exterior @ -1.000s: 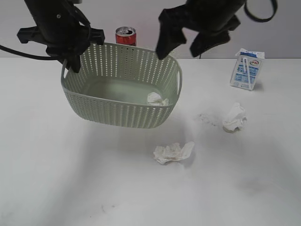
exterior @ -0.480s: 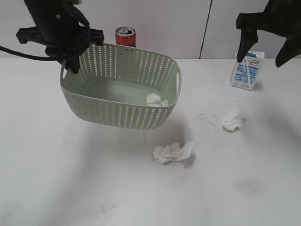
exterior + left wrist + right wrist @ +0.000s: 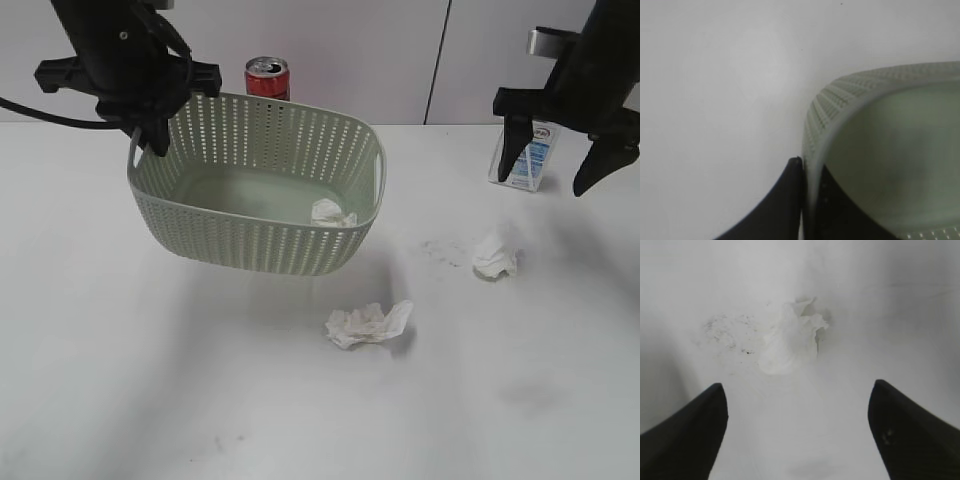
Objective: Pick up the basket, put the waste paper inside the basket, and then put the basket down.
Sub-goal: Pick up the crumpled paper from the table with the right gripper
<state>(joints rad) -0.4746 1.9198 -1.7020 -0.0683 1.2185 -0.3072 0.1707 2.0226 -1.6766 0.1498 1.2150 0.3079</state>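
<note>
Your left gripper (image 3: 150, 135) is clamped on the far left rim of the sage-green basket (image 3: 260, 245), holding it clear of the white table (image 3: 120, 380) with its near side tipped down toward you; in the left wrist view the dark fingers (image 3: 790, 200) pinch the perforated wall (image 3: 815, 130) from both sides. One crumpled wad of tissue (image 3: 333, 211) already lies inside the basket, against its right end. Your right gripper (image 3: 558, 170) hangs with its jaws spread wide and nothing between them, above and just behind a second wad (image 3: 495, 254) — the right wrist view shows that wad (image 3: 792, 340) lying on the table ahead of the two parted fingertips (image 3: 690, 435), beside a patch of dark smudges (image 3: 725, 330). A third, flatter wad (image 3: 368, 323) lies on the table in front of the basket, well apart from both grippers. Behind the basket stands a red drink can (image 3: 267, 75); a blue-and-white carton (image 3: 527, 160) stands just behind the right gripper.
</note>
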